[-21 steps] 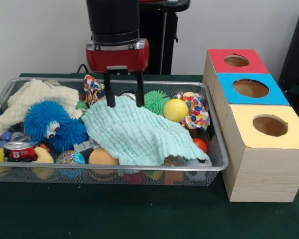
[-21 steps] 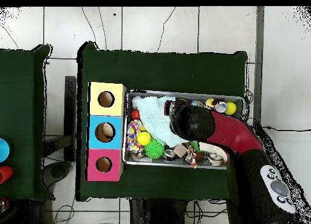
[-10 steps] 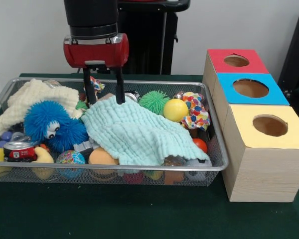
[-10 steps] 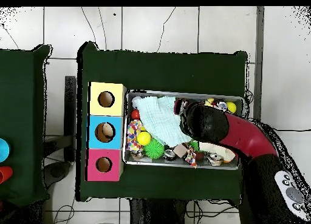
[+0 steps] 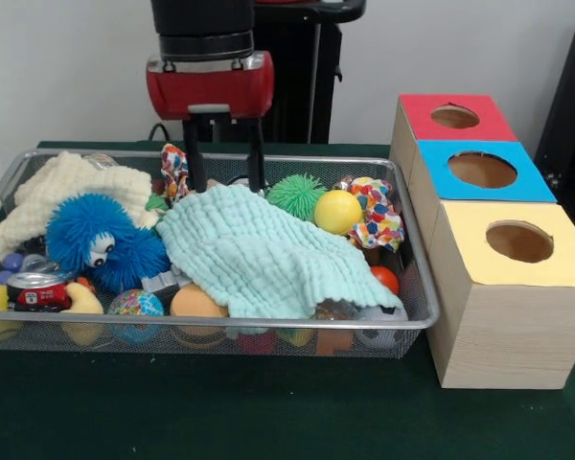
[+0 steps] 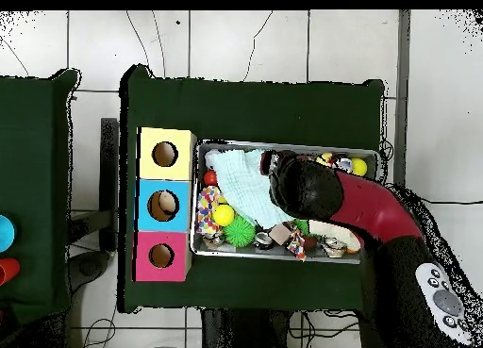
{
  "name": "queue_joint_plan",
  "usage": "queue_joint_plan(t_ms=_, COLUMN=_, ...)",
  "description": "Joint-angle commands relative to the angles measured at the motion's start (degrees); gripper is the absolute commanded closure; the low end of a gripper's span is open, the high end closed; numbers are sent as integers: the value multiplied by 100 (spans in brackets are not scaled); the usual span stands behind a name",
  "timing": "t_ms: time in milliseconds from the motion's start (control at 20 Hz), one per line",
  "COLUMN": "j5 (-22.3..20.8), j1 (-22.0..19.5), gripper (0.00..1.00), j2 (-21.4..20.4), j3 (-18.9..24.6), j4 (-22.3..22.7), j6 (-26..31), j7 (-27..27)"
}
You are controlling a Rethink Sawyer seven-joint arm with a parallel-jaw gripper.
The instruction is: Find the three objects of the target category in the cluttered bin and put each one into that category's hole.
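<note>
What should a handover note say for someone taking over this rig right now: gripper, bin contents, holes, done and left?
Gripper: open, empty, fingertips at the far edge of the mint cloth, which drapes over the middle of the wire bin.
Showing in the bin: yellow ball, green spiky ball, blue fuzzy toy, cream cloth, soda can.
Red box, blue box and yellow box stand beside the bin.
Done: nothing visibly in hand; something pale shows in the blue hole in the overhead view.
Left: keep uncovering the clutter and find the targets.

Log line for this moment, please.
gripper: open, empty | over cloth far edge | bin: cluttered | nothing held
</note>
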Motion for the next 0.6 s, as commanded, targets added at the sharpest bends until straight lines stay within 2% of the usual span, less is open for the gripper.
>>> queue_joint_plan(t_ms=50, j5=-412, j1=-61, gripper=0, j2=-131, j3=138, j4=223, j6=602, j7=-206)
queue_joint_plan(t_ms=200, j5=-442, j1=-311, gripper=0, j2=-67, j3=309, j4=130, j6=757, j7=-576)
queue_joint_plan(t_ms=300, j5=-460, j1=-407, gripper=0, j2=-85, j3=374, j4=229, j6=723, j7=-639)
queue_joint_plan(t_ms=600, j5=-670, j1=-606, gripper=0, j2=-142, j3=505, j4=787, j6=156, j7=-573)
